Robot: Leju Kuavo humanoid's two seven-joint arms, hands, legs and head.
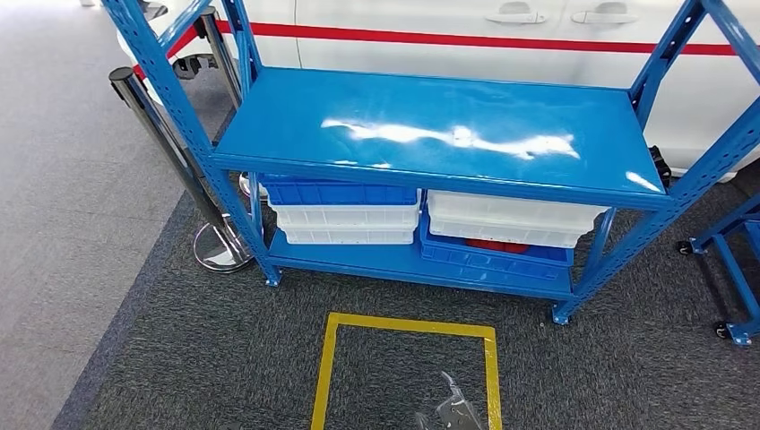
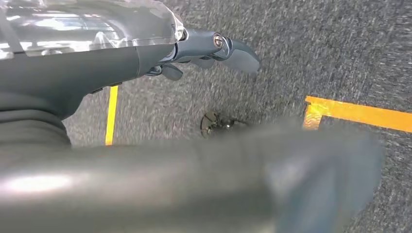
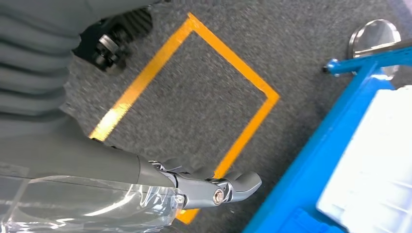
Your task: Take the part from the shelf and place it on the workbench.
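Glossy blue metal shelf (image 1: 430, 125) with perforated uprights stands on dark speckled carpet (image 1: 179, 358); its lower deck holds ribbed white plastic bins (image 1: 345, 222) and blue bins (image 1: 493, 258), red parts (image 1: 497, 245) peeking from the right blue bin. Left hand (image 2: 214, 51) and right hand (image 3: 214, 187) hang over the carpet near the yellow tape square (image 1: 403, 324), holding nothing. Fingers loosely curved; spread unclear.

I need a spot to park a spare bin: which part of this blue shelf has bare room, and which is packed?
The top shelf board is bare between its uprights, wall to wall. The lower level is crowded: a blue bin over white bins on the left, a white bin over a blue one on the right.
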